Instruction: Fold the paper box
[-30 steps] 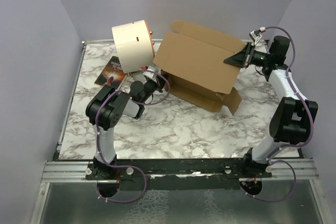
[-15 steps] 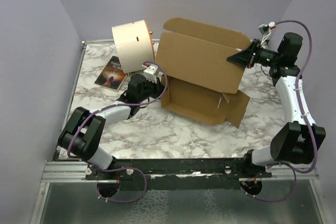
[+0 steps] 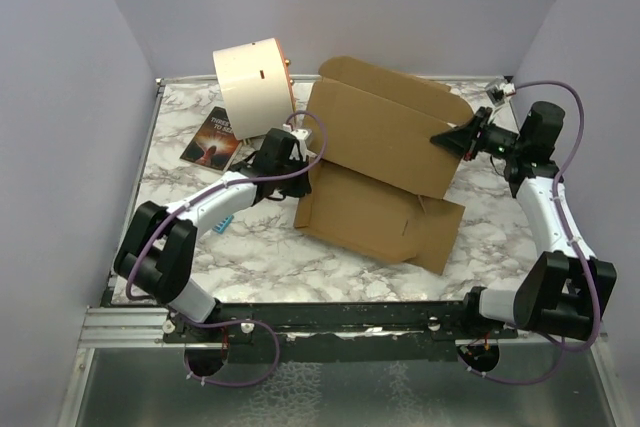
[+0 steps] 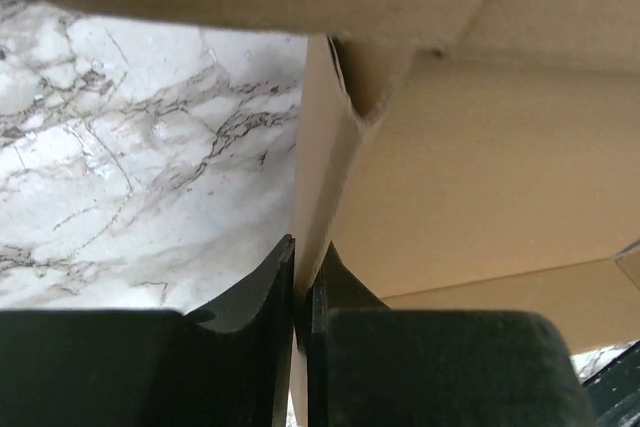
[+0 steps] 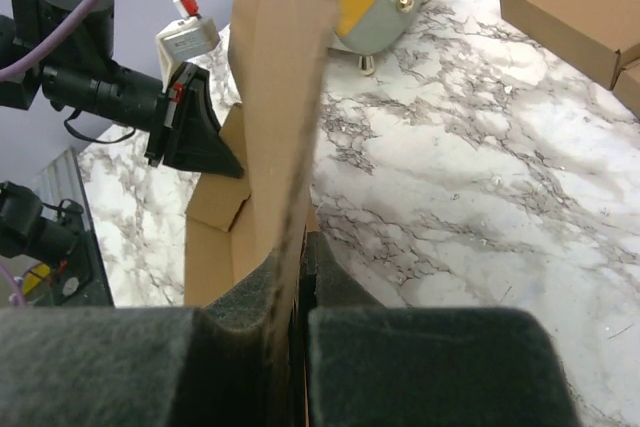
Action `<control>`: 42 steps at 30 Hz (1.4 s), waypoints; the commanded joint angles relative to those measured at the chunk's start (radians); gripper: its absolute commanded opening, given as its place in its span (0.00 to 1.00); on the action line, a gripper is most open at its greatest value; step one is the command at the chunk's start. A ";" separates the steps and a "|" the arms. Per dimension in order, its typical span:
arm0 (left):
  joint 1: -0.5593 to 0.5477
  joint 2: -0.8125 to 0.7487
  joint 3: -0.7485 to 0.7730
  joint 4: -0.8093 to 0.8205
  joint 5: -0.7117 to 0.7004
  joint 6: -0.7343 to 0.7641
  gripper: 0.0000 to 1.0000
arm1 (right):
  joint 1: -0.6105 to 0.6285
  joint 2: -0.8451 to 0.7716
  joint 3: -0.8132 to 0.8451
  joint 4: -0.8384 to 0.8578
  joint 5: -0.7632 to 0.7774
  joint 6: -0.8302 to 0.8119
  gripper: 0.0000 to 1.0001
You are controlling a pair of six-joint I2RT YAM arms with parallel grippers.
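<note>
The left gripper (image 4: 303,259) is clamped together on a thin upright wall edge at the left end of the paper box (image 3: 380,162), and the right gripper (image 5: 297,259) is pinched on the right edge of the big raised panel. Each holds only a narrow strip of cardboard. The box sits in the back middle of the marble worktop (image 3: 330,247), its base lying flat and the large panel tilted up over it, so I judge the fold to be partway done. The main risk is the shallow bite: if either arm pulls sideways rather than along the fold line, the sheet could slide out of the pads or crease where it is held. Should the two arms move out of step, the panel may bow or twist instead of hinging at its score. The base rests loose on smooth stone and could skate away under a push. The cream drum (image 3: 252,82) stands just beside the box's back left corner, above the left wrist, with a dark booklet (image 3: 212,137) near it, and a wide swing there could knock either.
</note>
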 commanded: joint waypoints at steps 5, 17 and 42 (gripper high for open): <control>-0.038 0.062 0.043 -0.115 -0.102 -0.036 0.16 | 0.001 -0.014 -0.087 0.128 0.000 -0.023 0.01; -0.087 0.069 0.030 -0.131 -0.190 -0.018 0.30 | 0.001 -0.010 -0.102 0.133 0.009 -0.020 0.01; -0.174 0.148 0.035 -0.165 -0.478 0.030 0.08 | 0.011 -0.003 -0.103 0.103 0.013 -0.049 0.01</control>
